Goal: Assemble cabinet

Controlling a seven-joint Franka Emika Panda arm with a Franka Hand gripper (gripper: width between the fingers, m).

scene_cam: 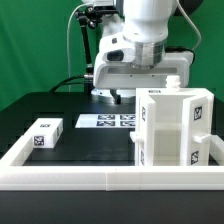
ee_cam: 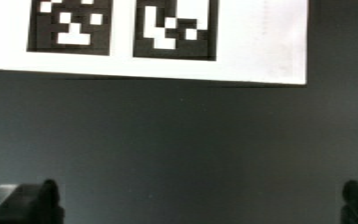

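While the gripper [scene_cam: 120, 97] hovers beside the marker board [scene_cam: 105, 121] with fingers [ee_cam: 34, 203] spread, holding nothing, the cabinet body [scene_cam: 172, 130] stands at the exterior view's right, a small block [scene_cam: 45, 133] at that view's left.

table [scene_cam: 90, 147]: black | on it: cabinet body [scene_cam: 172, 130], block [scene_cam: 44, 133], marker board [scene_cam: 100, 121], border frame [scene_cam: 100, 180]

You are looking at one robot arm [scene_cam: 140, 35] carrying one claw [ee_cam: 195, 202], and the wrist view is showing two of its fingertips [ee_cam: 34, 203]. On the one black worktop [scene_cam: 60, 110] you are seeing one large cabinet body [scene_cam: 172, 130], one small tagged block [scene_cam: 45, 133], one marker board [scene_cam: 112, 121] and one low white border frame [scene_cam: 100, 178]. The wrist view is catching two tags [ee_cam: 69, 25] on that board.
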